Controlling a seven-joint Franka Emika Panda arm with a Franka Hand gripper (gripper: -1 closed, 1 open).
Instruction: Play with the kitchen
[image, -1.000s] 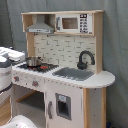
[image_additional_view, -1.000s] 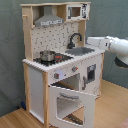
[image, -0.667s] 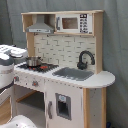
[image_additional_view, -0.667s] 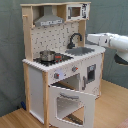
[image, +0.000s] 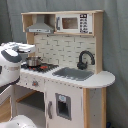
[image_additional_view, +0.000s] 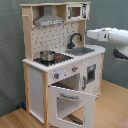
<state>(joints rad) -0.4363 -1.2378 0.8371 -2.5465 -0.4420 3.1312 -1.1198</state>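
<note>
The kitchen (image: 65, 75) (image_additional_view: 62, 65) stands upright on a wood floor (image_additional_view: 112, 107) before a grey curtain (image_additional_view: 10, 50) — oven door (image_additional_view: 72, 102) hanging open, pot (image_additional_view: 47, 55) on the stovetop. The arm (image_additional_view: 112, 37) reaches in from the second exterior view's right, level with the faucet (image_additional_view: 75, 39) — whether its fingers are apart or closed, I cannot tell.

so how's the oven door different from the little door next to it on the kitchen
In the second exterior view the oven door hangs open, swung outward on its side hinge; the small cupboard door beside it is shut and upright. The oven door is wider with a large window; the cupboard door is narrow with a small dark panel. Both are white.
</note>
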